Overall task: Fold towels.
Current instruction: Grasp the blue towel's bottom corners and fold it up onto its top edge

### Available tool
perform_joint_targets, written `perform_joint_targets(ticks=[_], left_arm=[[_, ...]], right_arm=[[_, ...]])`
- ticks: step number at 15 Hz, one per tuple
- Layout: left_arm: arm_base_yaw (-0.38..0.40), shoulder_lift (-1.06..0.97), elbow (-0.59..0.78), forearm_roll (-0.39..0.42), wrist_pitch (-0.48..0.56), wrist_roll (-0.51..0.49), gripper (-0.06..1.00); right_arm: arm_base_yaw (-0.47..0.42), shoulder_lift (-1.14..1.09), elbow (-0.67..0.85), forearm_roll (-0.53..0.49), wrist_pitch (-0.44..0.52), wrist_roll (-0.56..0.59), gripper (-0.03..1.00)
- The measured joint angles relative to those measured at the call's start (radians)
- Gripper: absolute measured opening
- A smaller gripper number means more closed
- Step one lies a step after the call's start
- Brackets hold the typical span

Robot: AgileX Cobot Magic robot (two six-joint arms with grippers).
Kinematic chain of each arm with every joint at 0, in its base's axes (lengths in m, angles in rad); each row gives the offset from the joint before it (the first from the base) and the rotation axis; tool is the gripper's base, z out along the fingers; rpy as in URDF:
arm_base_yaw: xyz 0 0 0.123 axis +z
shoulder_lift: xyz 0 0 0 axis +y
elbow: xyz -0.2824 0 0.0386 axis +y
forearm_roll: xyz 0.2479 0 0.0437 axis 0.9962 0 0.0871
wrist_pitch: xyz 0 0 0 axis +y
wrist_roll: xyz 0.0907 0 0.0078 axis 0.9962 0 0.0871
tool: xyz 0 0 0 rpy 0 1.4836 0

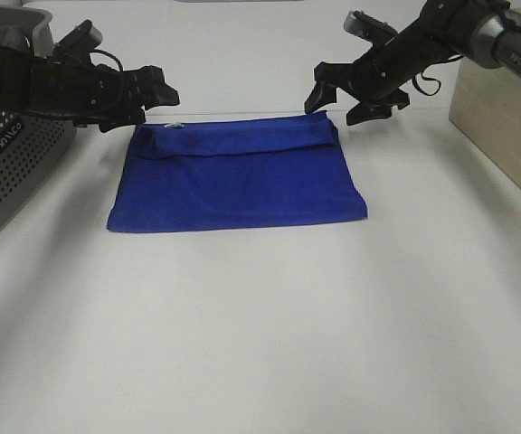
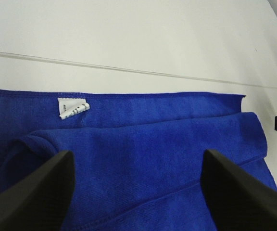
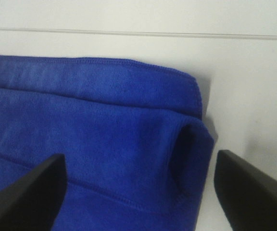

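Note:
The royal-blue towel (image 1: 233, 176) lies folded on the white table, with a narrow flap doubled over along its far edge. Its white tag (image 2: 72, 108) sits at the far left corner. My left gripper (image 1: 158, 97) hovers open just above the far left corner; the left wrist view shows its fingers (image 2: 30, 197) spread over the flap. My right gripper (image 1: 343, 104) hovers open above the far right corner, where the flap's folded end (image 3: 189, 144) shows between its fingers (image 3: 25, 197). Neither gripper holds anything.
A grey perforated basket (image 1: 7, 163) stands at the left table edge. A light wooden box (image 1: 500, 127) stands at the right. A seam line (image 2: 129, 70) runs across the table behind the towel.

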Motion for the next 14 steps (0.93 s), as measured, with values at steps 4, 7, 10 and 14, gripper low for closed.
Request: perform_joint_targets(ticks=[4, 7, 10, 14], left_arm=[[0.0, -0.046, 0.0, 0.265, 0.098, -0.108, 0.67], [0.0, -0.084, -0.002, 0.512, 0.214, -0.36, 0.64], [0.0, -0.092, 0.017, 0.721, 0.321, -0.623, 0.64], [0.0, -0.206, 0.244, 0.774, 0.229, -0.664, 0.64]], right_arm=[[0.0, -0.069, -0.002, -0.032, 0.174, 0.0, 0.85], [0.0, -0.07, -0.003, -0.035, 0.275, 0.049, 0.85], [0.0, -0.112, 0.063, -0.073, 0.275, 0.109, 0.84], [-0.005, -0.249, 0.312, -0.098, 0.283, 0.054, 0.83]])
